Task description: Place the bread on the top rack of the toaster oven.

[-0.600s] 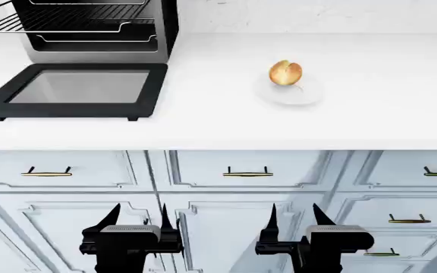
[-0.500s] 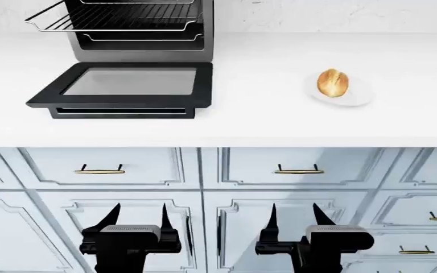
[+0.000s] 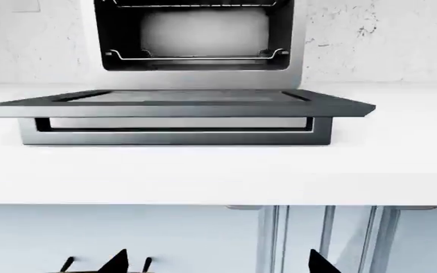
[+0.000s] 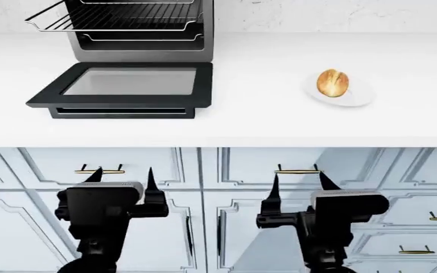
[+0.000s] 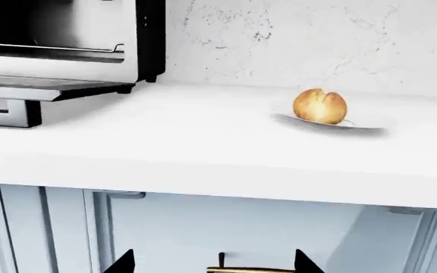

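Note:
The bread [image 4: 332, 83] is a golden bun on a flat white plate [image 4: 355, 97] at the right of the counter; it also shows in the right wrist view [image 5: 320, 106]. The toaster oven [image 4: 139, 48] stands at the back left with its glass door [image 4: 127, 82] dropped flat. Its top rack [image 4: 112, 20] is pulled partly out. Below the counter edge, in front of the drawers, my left gripper [image 4: 122, 176] hangs open and empty below the oven door. My right gripper [image 4: 300, 182] is open and empty too, below and left of the bread.
White drawer fronts with brass handles [image 4: 297, 170] lie directly behind both grippers. The counter's front edge [image 4: 218, 145] overhangs above them. A lower wire shelf [image 3: 196, 56] sits inside the oven. A pale stone wall [image 5: 317, 40] backs the counter.
Both grippers have risen toward the counter edge, still open. At first the head view shifted, so oven and bread moved right in the picture; since then the view holds still.

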{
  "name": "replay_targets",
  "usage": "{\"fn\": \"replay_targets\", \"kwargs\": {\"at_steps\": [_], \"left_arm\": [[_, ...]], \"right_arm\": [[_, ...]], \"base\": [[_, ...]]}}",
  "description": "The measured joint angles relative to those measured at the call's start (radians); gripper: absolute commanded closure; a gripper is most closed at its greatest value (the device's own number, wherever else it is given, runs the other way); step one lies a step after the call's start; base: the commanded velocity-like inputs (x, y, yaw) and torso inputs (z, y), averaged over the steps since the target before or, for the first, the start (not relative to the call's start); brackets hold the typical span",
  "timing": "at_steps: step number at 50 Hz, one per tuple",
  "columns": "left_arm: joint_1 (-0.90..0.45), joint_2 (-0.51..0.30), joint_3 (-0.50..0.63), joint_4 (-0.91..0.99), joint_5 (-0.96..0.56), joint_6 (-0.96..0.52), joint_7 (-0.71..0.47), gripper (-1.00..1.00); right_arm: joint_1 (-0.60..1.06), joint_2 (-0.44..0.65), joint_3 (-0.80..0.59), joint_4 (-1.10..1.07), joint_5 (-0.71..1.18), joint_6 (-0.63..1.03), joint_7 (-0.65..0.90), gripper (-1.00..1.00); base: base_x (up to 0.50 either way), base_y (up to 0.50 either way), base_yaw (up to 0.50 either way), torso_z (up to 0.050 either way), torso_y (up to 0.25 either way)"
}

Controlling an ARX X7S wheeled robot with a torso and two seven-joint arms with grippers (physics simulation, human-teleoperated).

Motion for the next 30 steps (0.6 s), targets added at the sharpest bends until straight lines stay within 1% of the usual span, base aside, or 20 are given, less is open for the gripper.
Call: {"fn": "replay_targets", "kwargs": {"at_steps": [7,14,21,30], "left_arm": [[-0.134,-0.025,-0.024,0.133,-0.042,-0.225,-0.011,-1.0],[-0.23,-0.043,-0.043,0.195,-0.07,-0.363,-0.018,-1.0],[-0.29,-0.054,-0.057,0.227,-0.088,-0.441,-0.027,-1.0],[-0.322,-0.064,-0.063,0.233,-0.098,-0.473,-0.036,-1.0]], "right_arm": [[0.106,0.025,-0.014,-0.192,-0.005,0.277,0.004,-1.0],[0.199,0.04,-0.013,-0.309,0.001,0.471,0.0,-1.0],[0.258,0.053,-0.013,-0.377,0.009,0.591,-0.003,-1.0],[0.292,0.063,-0.011,-0.417,0.018,0.66,-0.003,-1.0]], "base": [[0.0,0.0,0.0,0.0,0.0],[0.0,0.0,0.0,0.0,0.0],[0.04,0.0,0.0,0.0,0.0],[0.3,0.12,0.0,0.0,0.0]]}}
